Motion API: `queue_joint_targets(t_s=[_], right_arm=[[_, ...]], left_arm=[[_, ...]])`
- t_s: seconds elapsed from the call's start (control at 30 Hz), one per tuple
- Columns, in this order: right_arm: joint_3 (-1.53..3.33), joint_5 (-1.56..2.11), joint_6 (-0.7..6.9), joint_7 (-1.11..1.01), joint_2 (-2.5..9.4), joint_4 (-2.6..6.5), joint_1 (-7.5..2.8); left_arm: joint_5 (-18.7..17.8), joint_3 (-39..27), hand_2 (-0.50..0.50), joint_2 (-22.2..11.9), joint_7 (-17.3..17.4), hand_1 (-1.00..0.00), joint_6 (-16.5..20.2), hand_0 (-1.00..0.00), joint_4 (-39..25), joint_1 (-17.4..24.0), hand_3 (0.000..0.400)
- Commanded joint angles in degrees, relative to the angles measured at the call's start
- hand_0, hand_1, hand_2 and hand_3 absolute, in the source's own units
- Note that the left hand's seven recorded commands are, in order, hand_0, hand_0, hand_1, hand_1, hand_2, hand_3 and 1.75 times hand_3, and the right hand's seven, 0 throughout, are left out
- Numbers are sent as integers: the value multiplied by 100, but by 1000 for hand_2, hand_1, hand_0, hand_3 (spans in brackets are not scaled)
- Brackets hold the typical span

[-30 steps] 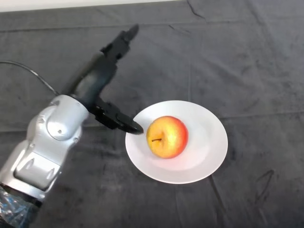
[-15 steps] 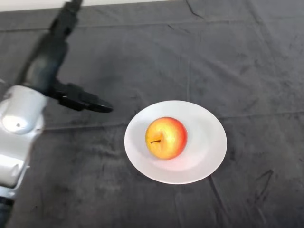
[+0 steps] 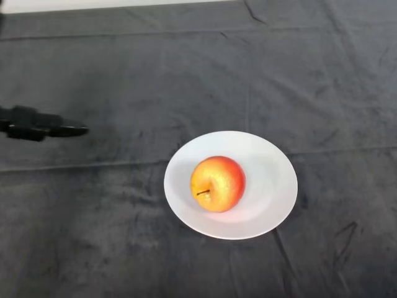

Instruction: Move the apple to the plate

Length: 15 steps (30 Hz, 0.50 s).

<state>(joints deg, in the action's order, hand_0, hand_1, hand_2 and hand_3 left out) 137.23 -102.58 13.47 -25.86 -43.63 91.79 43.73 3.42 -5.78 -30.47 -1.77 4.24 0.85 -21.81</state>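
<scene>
A red and yellow apple (image 3: 217,183) rests on the white plate (image 3: 273,186), a little left of the plate's middle, stem side facing the front. Only one black digit of my left hand (image 3: 36,125) shows, at the far left edge of the head view. It sticks out straight towards the right, holds nothing, and is well apart from the plate and the apple. The remainder of the hand and the arm are outside the view.
A dark cloth (image 3: 248,74) with some creases covers the whole table. A pale strip of the table's far edge (image 3: 93,4) shows at the top left.
My left arm has drawn back to the left and out of the view, leaving only one digit showing. The apple stays on the plate, slightly turned.
</scene>
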Motion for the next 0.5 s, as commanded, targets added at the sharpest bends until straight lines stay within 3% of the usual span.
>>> queue_joint_targets(t_s=[0.03, 0.5], right_arm=[[62, 22, -25, -85, -107, -212, 274], [62, 22, -25, -85, -107, -212, 274]], left_arm=[[-59, -276, 0, -386, -118, 0, -126, 0, -306, 296, 0], [-349, -1370, 0, -647, -261, 0, -272, 0, -81, 618, 0]])
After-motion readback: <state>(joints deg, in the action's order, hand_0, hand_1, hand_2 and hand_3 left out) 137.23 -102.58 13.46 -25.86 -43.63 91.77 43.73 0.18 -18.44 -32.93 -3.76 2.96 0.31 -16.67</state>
